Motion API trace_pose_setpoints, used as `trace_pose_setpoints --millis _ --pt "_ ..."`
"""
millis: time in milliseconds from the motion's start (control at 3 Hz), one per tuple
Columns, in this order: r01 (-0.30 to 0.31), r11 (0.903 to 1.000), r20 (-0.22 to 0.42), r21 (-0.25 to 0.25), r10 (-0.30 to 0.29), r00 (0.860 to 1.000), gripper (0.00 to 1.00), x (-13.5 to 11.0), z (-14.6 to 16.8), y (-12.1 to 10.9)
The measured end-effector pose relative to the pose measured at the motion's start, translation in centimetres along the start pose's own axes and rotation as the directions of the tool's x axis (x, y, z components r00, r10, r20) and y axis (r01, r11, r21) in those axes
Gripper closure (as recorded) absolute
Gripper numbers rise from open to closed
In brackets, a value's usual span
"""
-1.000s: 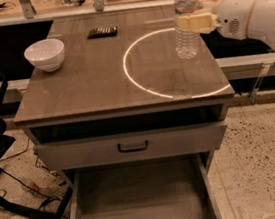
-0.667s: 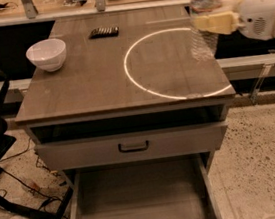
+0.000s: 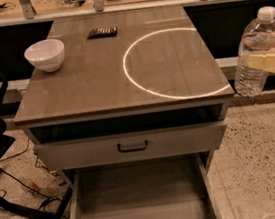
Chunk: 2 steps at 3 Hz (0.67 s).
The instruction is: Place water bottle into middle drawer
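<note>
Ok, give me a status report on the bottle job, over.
Gripper right of the cabinet top, jaws shut on water bottle, upright, off the surface. Middle drawer pulled out, low front. Cabinet top's right corner sits between them.

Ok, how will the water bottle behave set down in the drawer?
Tall and narrow, the water bottle may tip if stood upright, or roll on the middle drawer's flat floor. Its thin ribbed wall may flex under the gripper holding it beside the table.

gripper at right edge, clamped round water bottle; bottle upright, airborne, right of tabletop | middle drawer pulled open below | white bowl on tabletop, left
</note>
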State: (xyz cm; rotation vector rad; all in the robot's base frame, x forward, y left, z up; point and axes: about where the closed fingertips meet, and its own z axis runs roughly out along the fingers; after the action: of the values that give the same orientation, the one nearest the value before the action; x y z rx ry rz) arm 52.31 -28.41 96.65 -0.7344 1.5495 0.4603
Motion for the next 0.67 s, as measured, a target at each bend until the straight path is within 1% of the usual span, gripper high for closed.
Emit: trace_pose_setpoints --millis 333,667 --pt "-0.021 0.999 -0.006 -0.039 0.02 1.0 1.0 3.6 -3.0 1.9" --pt "-0.036 0.9958 -0.035 -0.084 0.033 0.999 1.0 6.6 -4.7 3.3"
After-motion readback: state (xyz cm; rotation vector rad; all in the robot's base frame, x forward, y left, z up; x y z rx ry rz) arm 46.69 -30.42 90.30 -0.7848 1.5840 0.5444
